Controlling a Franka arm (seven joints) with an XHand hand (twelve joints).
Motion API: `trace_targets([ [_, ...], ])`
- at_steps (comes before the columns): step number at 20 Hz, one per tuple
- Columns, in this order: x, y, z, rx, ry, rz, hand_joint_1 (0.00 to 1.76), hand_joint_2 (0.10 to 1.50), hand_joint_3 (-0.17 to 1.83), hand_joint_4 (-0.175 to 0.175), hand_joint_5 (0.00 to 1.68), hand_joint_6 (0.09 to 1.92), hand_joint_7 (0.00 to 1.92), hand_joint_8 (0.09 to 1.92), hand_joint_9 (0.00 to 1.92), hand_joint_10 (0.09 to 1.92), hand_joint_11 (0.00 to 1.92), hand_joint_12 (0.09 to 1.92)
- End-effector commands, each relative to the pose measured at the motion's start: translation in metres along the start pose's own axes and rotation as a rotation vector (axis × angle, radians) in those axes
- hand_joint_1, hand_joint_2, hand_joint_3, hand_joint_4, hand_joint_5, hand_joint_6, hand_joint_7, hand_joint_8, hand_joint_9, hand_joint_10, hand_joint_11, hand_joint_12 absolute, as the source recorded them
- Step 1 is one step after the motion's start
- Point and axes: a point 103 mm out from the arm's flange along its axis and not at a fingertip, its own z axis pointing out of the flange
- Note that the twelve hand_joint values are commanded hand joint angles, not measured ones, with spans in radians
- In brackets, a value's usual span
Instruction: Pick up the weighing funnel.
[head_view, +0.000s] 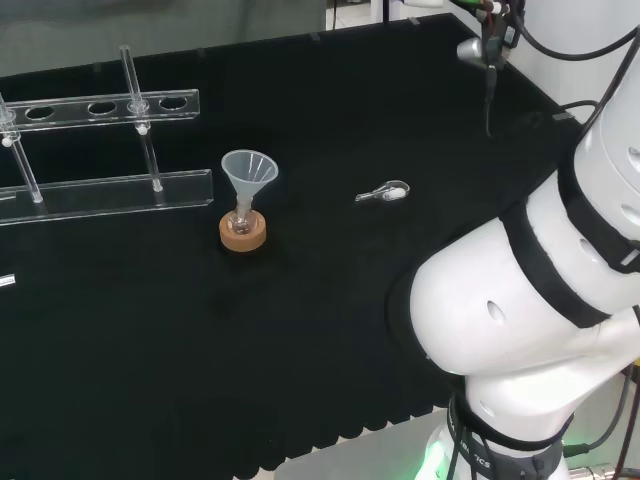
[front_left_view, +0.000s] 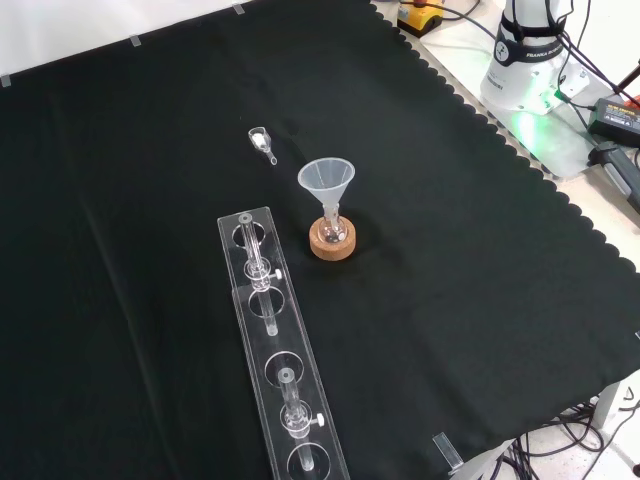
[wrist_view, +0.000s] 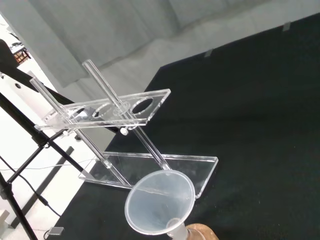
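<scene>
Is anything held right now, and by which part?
The weighing funnel lies free on the cloth, nothing touching it. What the hand holds, if anything, cannot be told.

The funnel (front_left_view: 327, 180) stands mouth up near the middle of the black-clothed counter (front_left_view: 480, 260), its stem in a small flask (front_left_view: 333, 231) on a cork ring (front_left_view: 332, 247). The weighing funnel (front_left_view: 263, 143) lies on the cloth up and left of the funnel, apart from it. A long clear rack (front_left_view: 275, 350) runs from just left of the funnel toward the lower edge. The arm's base (front_left_view: 525, 60) stands well up and right of the funnel.
</scene>
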Motion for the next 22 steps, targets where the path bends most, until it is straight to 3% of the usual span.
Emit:
trace_targets([
  [1,0.021,0.000,-0.002,-0.048,-0.048,0.137,0.03,0.75,0.06,-0.023,0.00,0.09,0.00,0.09,0.01,0.09,0.00,1.26],
  [3,0.015,-0.004,-0.003,-0.037,-0.099,0.163,0.04,0.75,0.06,-0.023,0.00,0.09,0.00,0.09,0.01,0.09,0.00,1.25],
  [5,0.004,-0.009,-0.008,-0.031,-0.209,0.181,0.04,0.75,0.06,-0.023,0.00,0.09,0.00,0.09,0.03,0.09,0.00,1.26],
  [7,-0.011,-0.020,-0.011,-0.081,-0.339,0.170,0.08,0.75,0.05,-0.025,0.00,0.09,0.00,0.09,0.05,0.14,0.00,1.41],
  [9,-0.024,-0.031,-0.013,-0.153,-0.453,0.121,0.17,0.76,0.03,-0.026,0.05,0.09,0.06,0.09,0.07,0.60,0.16,1.53],
  [11,-0.042,-0.044,-0.013,-0.252,-0.509,0.080,0.29,0.77,0.02,-0.015,0.20,0.09,0.16,0.37,0.30,0.80,0.43,1.49],
  [14,-0.069,-0.055,-0.005,-0.371,-0.608,0.061,0.47,0.76,0.01,-0.020,0.47,0.09,0.38,0.72,0.63,0.77,0.71,1.34],
  [16,-0.081,-0.056,0.001,-0.389,-0.625,0.078,0.56,0.75,0.00,-0.031,0.61,0.16,0.55,0.77,0.79,0.68,0.81,1.26],
  [18,-0.092,-0.052,0.008,-0.357,-0.631,0.131,0.61,0.74,0.00,-0.038,0.65,0.23,0.66,0.76,0.88,0.60,0.85,1.23],
  [22,-0.113,-0.045,0.023,-0.297,-0.627,0.191,0.63,0.72,-0.01,-0.040,0.57,0.40,0.68,0.80,0.86,0.59,0.82,1.25],
])
